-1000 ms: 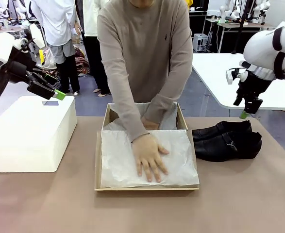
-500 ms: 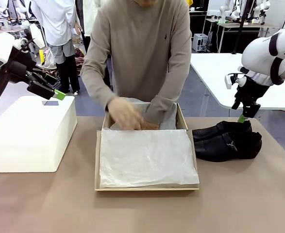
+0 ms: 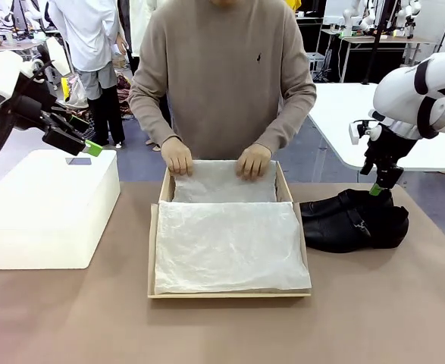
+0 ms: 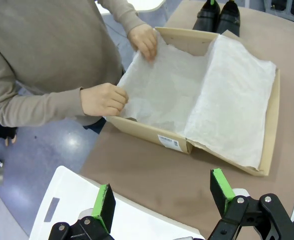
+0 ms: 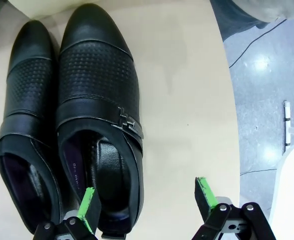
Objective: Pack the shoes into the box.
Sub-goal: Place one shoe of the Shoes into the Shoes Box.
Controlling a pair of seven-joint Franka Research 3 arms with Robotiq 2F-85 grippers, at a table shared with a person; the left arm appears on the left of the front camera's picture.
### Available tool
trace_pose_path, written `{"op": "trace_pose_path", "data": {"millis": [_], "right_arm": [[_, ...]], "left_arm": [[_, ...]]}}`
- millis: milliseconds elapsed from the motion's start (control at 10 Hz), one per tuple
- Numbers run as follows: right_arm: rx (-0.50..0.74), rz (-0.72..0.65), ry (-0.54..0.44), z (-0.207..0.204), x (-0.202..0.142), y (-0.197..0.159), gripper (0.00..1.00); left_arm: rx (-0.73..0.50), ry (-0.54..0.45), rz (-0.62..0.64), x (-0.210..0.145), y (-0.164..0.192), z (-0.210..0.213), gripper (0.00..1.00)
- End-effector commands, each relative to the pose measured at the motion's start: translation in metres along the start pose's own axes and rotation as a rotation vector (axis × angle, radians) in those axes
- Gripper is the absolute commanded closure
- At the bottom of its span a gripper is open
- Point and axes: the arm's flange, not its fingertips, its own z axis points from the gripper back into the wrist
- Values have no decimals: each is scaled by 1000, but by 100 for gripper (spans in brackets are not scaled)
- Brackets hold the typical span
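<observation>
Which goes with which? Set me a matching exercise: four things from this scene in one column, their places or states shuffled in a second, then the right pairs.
Things
1. shoes
2. tissue paper
3. white box
4. right gripper

Places or states
A. open, just above the shoes' heel end
B. lining the cardboard box
C. on the table, on the robot's left of the cardboard box
D. side by side on the table, on the robot's right of the cardboard box

Pairs: 1-D, 2-B, 3-C, 4-A
</observation>
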Motion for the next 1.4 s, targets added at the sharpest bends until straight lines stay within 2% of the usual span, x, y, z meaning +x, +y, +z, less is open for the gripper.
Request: {"op": "trace_pose_path", "data": {"millis": [0, 500, 800, 900, 1300], "right_arm": [[-16, 16, 8, -9, -1, -11, 0], [-6, -6, 44, -29, -4, -18, 0], [42, 2, 44, -34, -3, -17, 0], [55, -12, 52, -34, -2, -16, 17], [68, -30, 70, -34, 1, -16, 96]], "left_arm": [[-12, -15, -8, -2, 1, 0, 0], [-12, -15, -8, -2, 1, 0, 0], [-12, -15, -8, -2, 1, 0, 0], [-12, -15, -8, -2, 1, 0, 0], [-12, -15, -8, -2, 1, 0, 0]]}}
